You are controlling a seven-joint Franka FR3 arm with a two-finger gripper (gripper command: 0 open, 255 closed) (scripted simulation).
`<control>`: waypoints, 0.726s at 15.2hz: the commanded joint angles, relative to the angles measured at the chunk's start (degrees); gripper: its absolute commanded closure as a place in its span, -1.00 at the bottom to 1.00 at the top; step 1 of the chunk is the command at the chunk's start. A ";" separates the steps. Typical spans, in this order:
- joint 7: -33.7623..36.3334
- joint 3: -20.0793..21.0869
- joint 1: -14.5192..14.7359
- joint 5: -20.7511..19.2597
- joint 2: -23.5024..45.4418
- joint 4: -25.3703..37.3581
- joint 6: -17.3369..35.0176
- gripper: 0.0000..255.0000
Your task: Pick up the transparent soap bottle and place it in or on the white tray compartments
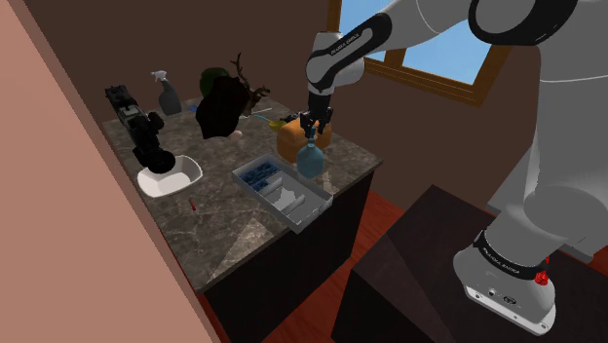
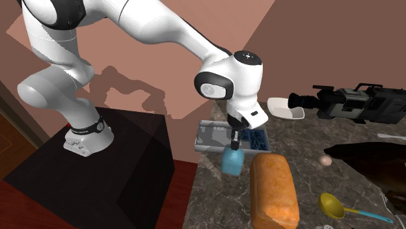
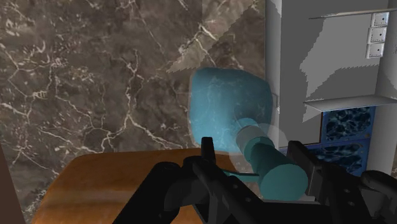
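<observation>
**A:** So, where is the soap bottle [image 1: 310, 159] [image 2: 233, 161] [image 3: 229, 108]?

**B:** It's upright, translucent teal, between the bread loaf [image 1: 290, 141] [image 2: 273, 188] [image 3: 108, 184] and the white tray [image 1: 292, 209] [image 2: 208, 133] [image 3: 286, 63]. It is just beside both and outside every compartment.

**A:** And the end effector [image 1: 312, 127] [image 2: 234, 140] [image 3: 251, 149]?

**B:** Directly above the bottle, pointing down. Its 2 black fingers [image 3: 298, 151] straddle the pump head, gripping it. In the wrist view 1 finger sits by the cap, and the other is on the opposite side of the pump head.

**A:** Is the bottle off the tabletop [image 1: 224, 234] [image 3: 95, 76]?

**B:** I cannot tell whether its base touches the marble.

**A:** What about the tray?

**B:** It's long and divided, lying on the marble. 1 end compartment [image 1: 258, 175] [image 3: 347, 127] shows blue inside, and the others look plain grey-white.
</observation>
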 commanded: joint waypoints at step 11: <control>0.48 -0.08 0.01 -0.25 -3.25 1.68 -4.93 1.00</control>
